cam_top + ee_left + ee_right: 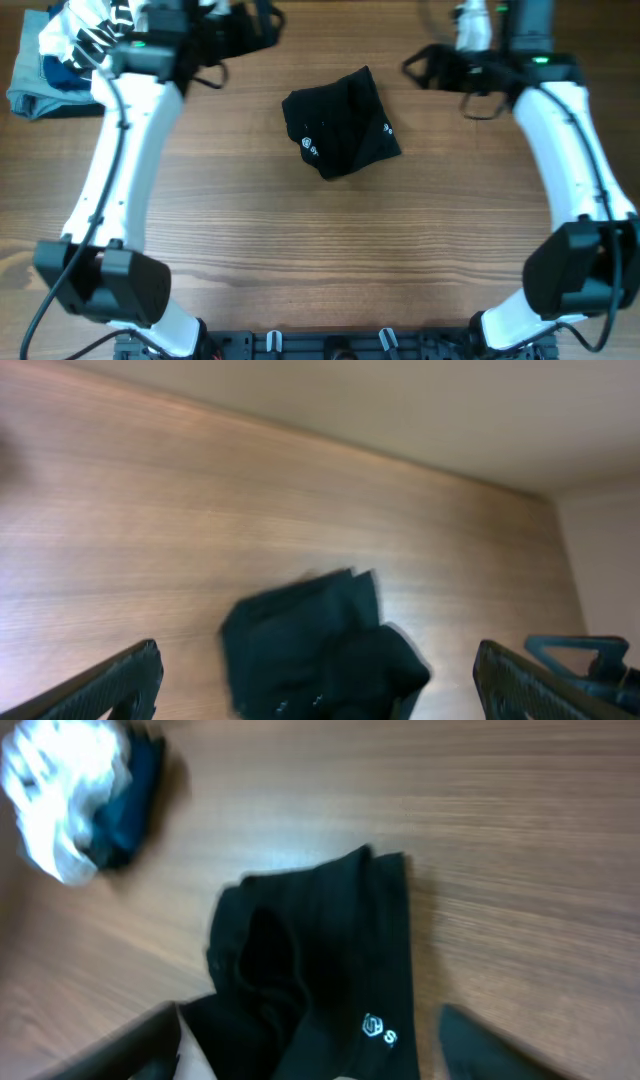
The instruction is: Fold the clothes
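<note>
one black shirt [340, 122], a lumpy folded bundle showing two small white logos [308, 147], on the counter [320, 260]; left jaws and right jaws both spread, empty.

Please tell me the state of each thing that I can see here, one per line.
Black soft-fabric T-shirt with white logo: folded into a small bundle, lying free on the wooden table.
Left gripper: open, empty.
Right gripper: open, empty.
White and blue garments: heaped together, far left.

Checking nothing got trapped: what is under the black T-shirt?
The black T-shirt lies bunched on the wooden table, wood showing all around it. Whatever sits beneath its folds is covered.
</note>
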Motion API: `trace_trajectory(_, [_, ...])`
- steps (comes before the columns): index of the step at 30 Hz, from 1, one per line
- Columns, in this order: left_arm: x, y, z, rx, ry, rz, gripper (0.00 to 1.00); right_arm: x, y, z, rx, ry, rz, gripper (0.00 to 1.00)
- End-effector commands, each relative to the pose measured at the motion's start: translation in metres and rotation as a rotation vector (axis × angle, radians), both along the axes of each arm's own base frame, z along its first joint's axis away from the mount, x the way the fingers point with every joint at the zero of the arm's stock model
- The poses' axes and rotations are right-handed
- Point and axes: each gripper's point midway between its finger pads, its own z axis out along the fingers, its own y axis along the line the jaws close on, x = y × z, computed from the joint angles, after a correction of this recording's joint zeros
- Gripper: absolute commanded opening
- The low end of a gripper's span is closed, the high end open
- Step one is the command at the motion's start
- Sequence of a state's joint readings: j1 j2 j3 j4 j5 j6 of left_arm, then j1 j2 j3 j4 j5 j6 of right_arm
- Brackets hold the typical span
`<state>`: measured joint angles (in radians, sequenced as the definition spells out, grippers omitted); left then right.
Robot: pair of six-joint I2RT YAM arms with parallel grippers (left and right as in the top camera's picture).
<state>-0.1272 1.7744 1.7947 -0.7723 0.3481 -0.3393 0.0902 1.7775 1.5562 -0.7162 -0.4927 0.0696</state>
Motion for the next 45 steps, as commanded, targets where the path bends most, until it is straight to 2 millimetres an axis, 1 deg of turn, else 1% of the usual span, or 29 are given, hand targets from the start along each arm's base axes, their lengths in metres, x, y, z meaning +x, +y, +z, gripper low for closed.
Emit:
trace_trajectory(1, [-0.010, 0.016, -0.022, 0.032, 0.090, 0.010, 1.00, -0.001, 0.020, -0.051, -0.208, 0.025, 0.080, 1.00])
trace_trajectory(3, [-0.014, 0.018, -0.026, 0.067, 0.100, -0.014, 1.00, -0.004, 0.032, -0.070, -0.237, 0.050, 0.127, 0.99])
trace_trajectory(5, [-0.016, 0.022, -0.030, 0.089, 0.113, 0.000, 1.00, -0.006, 0.035, -0.090, -0.278, 0.089, 0.134, 0.96])
trace_trajectory(7, [-0.016, 0.025, -0.032, 0.102, 0.121, 0.011, 1.00, -0.008, 0.034, -0.106, -0.316, 0.116, 0.146, 0.90])
trace_trajectory(9, [-0.017, 0.027, -0.032, 0.108, 0.123, 0.016, 1.00, -0.008, 0.031, -0.117, -0.342, 0.133, 0.148, 0.83])
trace_trajectory(10, [-0.016, 0.027, -0.032, 0.108, 0.122, 0.016, 1.00, -0.007, 0.029, -0.121, -0.356, 0.138, 0.142, 0.77])
trace_trajectory(11, [-0.016, 0.027, -0.032, 0.109, 0.122, 0.018, 1.00, -0.005, 0.026, -0.122, -0.370, 0.134, 0.133, 0.69])
trace_trajectory(12, [-0.016, 0.027, -0.032, 0.111, 0.122, 0.020, 1.00, -0.002, 0.023, -0.122, -0.381, 0.126, 0.123, 0.58])
trace_trajectory(13, [-0.016, 0.029, -0.033, 0.117, 0.122, 0.024, 1.00, 0.002, 0.020, -0.120, -0.390, 0.111, 0.111, 0.40])
trace_trajectory(14, [-0.016, 0.030, -0.033, 0.121, 0.121, 0.029, 1.00, 0.006, 0.019, -0.118, -0.392, 0.094, 0.102, 0.05])
trace_trajectory(16, [-0.016, 0.030, -0.033, 0.124, 0.121, 0.031, 1.00, 0.016, 0.020, -0.113, -0.379, 0.055, 0.089, 0.04])
trace_trajectory(25, [-0.014, 0.030, -0.032, 0.139, 0.105, 0.015, 1.00, 0.064, 0.019, -0.083, -0.318, -0.144, 0.018, 0.04])
trace_trajectory(28, [-0.014, 0.031, -0.033, 0.143, 0.106, 0.020, 1.00, 0.076, 0.021, -0.084, -0.305, -0.181, 0.002, 0.04])
trace_trajectory(32, [-0.014, 0.031, -0.033, 0.143, 0.106, 0.020, 1.00, 0.086, 0.019, -0.100, -0.290, -0.177, -0.030, 0.04])
trace_trajectory(33, [-0.014, 0.031, -0.033, 0.143, 0.106, 0.020, 1.00, 0.088, 0.015, -0.104, -0.285, -0.163, -0.052, 0.15])
trace_trajectory(34, [-0.014, 0.031, -0.033, 0.143, 0.106, 0.020, 1.00, 0.088, 0.010, -0.104, -0.275, -0.149, -0.079, 0.44])
trace_trajectory(35, [-0.014, 0.031, -0.033, 0.144, 0.106, 0.019, 1.00, 0.088, 0.005, -0.103, -0.249, -0.129, -0.107, 0.78])
trace_trajectory(36, [-0.014, 0.031, -0.033, 0.150, 0.102, 0.012, 1.00, 0.084, 0.002, -0.089, -0.194, -0.101, -0.111, 1.00])
trace_trajectory(38, [-0.014, 0.031, -0.034, 0.160, 0.101, 0.002, 1.00, 0.077, 0.002, -0.064, -0.140, -0.078, -0.098, 1.00])
trace_trajectory(39, [-0.014, 0.032, -0.034, 0.162, 0.103, 0.003, 1.00, 0.069, 0.000, -0.041, -0.117, -0.060, -0.107, 1.00])
trace_trajectory(40, [-0.015, 0.032, -0.035, 0.163, 0.106, 0.004, 1.00, 0.063, -0.001, -0.027, -0.109, -0.049, -0.114, 1.00])
trace_trajectory(41, [-0.016, 0.032, -0.035, 0.164, 0.109, 0.004, 1.00, 0.053, -0.002, -0.009, -0.105, -0.041, -0.117, 1.00])
trace_trajectory(42, [-0.016, 0.033, -0.036, 0.166, 0.113, 0.005, 1.00, 0.044, -0.003, 0.003, -0.106, -0.036, -0.117, 1.00])
trace_trajectory(43, [-0.017, 0.034, -0.037, 0.172, 0.117, 0.009, 1.00, 0.024, -0.002, 0.019, -0.102, -0.005, -0.119, 1.00])
trace_trajectory(44, [-0.018, 0.037, -0.039, 0.190, 0.124, 0.015, 1.00, 0.008, 0.000, 0.023, -0.100, 0.037, -0.122, 1.00])
trace_trajectory(45, [-0.019, 0.039, -0.040, 0.207, 0.125, 0.011, 1.00, -0.004, 0.003, 0.021, -0.102, 0.080, -0.115, 1.00])
